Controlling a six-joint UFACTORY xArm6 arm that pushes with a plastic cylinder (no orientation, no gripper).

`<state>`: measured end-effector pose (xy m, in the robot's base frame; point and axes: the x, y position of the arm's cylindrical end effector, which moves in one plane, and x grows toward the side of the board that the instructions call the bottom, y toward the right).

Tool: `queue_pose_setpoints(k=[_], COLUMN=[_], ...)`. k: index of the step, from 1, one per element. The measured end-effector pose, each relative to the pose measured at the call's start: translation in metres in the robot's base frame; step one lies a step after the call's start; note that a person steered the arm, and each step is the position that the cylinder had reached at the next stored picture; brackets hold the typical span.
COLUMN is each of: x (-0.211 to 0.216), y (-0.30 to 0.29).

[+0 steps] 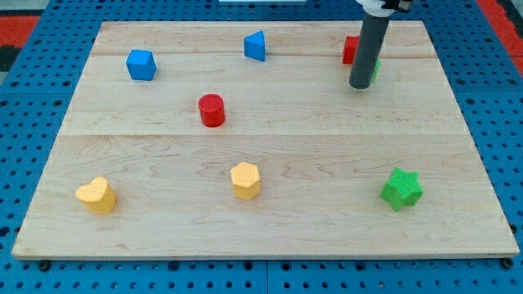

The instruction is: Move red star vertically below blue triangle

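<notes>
My tip (360, 85) near worktop (270, 220) top-right corner; rod hides most of red block (350, 50), possibly star. No jaws; blue triangle (256, 46) top centre.

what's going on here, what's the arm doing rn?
One arm with a plain rod is pushing blocks around a wooden board. My tip sits near the view's top right, a little in front of a red block that the rod mostly hides, so its shape can't be confirmed; a bit of green shows just right of the rod. The blue triangle is further left along the top. Nothing lies close below it yet, with the red cylinder off to its lower left. The other blocks sit apart from the tip.
</notes>
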<state>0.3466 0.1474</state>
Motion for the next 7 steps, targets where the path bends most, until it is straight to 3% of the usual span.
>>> queue_pose_setpoints(k=[2, 5, 7], x=[0.000, 0.052, 0.051], y=[0.000, -0.021, -0.008])
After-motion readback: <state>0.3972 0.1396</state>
